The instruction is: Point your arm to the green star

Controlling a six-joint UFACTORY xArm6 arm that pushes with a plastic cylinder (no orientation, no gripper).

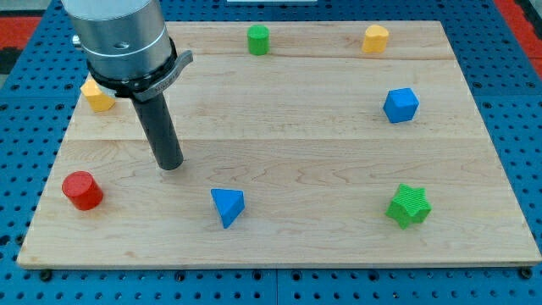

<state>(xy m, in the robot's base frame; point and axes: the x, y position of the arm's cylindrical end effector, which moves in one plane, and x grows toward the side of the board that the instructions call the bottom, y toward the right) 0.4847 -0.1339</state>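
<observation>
While my tip rests on the bench toward the view's left, the green star lies well apart from it, near the view's bottom right corner. No pincer is fitted, so nothing opens or shuts and nothing is held; the rod simply stands on the wood, touching no block.

To do this step well, I judge the tip should travel across the bench toward the view's right and slightly toward the bottom, in one steady line. The blue triangular block sits below and to the right of the tip, near that path, so the line should pass above it with a clear margin rather than clip it. The red cylinder, the yellow block beside the arm's body, the green cylinder, the other yellow block and the blue cube all lie off the route. The approach should slow near the star and stop just beside it, since pointing, not pushing, is asked.
</observation>
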